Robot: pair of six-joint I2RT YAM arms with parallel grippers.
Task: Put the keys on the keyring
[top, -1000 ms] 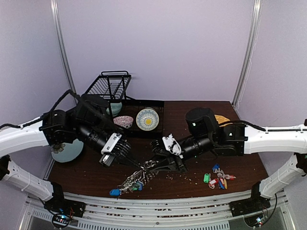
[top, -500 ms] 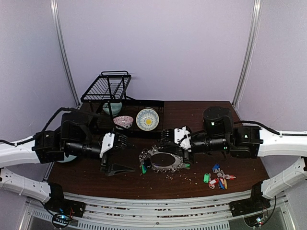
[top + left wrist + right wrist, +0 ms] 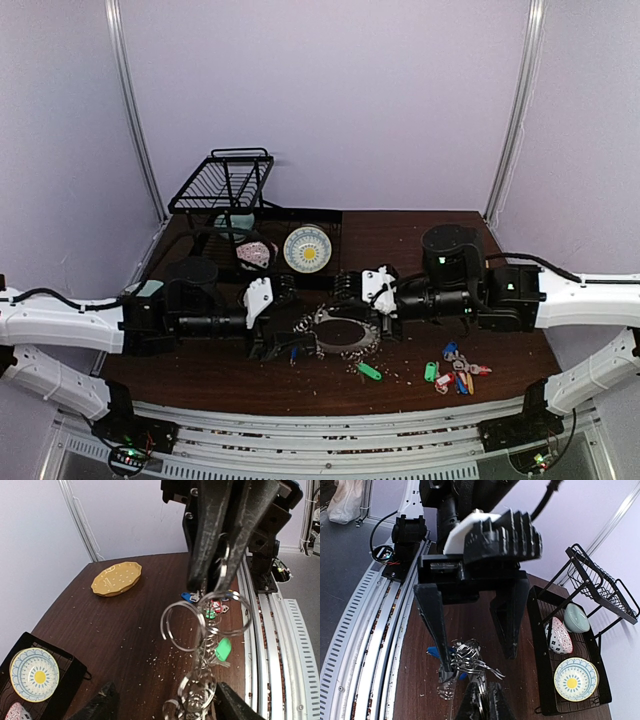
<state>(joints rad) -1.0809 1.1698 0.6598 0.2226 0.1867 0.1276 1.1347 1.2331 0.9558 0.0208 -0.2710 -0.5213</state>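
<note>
The left arm (image 3: 60,320) and right arm (image 3: 590,295) are stretched inward, tips facing. The left gripper (image 3: 477,662) is spread wide, the right gripper (image 3: 210,580) pinched together.

The keyring (image 3: 330,318) sat mid-table (image 3: 400,240) between the left gripper (image 3: 285,345) and right gripper (image 3: 347,303), the dish rack (image 3: 225,185) behind.
</note>
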